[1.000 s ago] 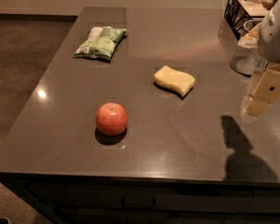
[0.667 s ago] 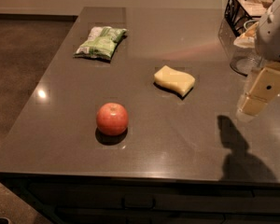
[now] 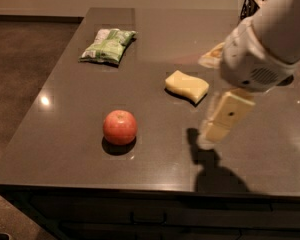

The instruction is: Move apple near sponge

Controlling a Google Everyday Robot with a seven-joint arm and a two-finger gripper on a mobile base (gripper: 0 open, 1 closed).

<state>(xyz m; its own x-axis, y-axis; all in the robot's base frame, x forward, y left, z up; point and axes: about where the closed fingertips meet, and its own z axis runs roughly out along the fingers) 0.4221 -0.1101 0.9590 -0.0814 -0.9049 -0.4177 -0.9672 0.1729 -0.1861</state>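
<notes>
The red-orange apple (image 3: 120, 126) sits on the dark grey table (image 3: 65, 134), near the front left. The pale yellow sponge (image 3: 186, 86) lies on the table behind and to the right of the apple, apart from it. My gripper (image 3: 212, 134) hangs from the white arm at the right, above the table. It is to the right of the apple and in front of the sponge, touching neither. It holds nothing that I can see.
A green-and-white snack bag (image 3: 107, 46) lies at the back left of the table. A black wire basket (image 3: 252, 1) stands at the back right, mostly behind the arm. The table's front edge runs just below the apple.
My arm and gripper have moved left and forward over the table, towards the apple. The apple, sponge and bag have not moved.
</notes>
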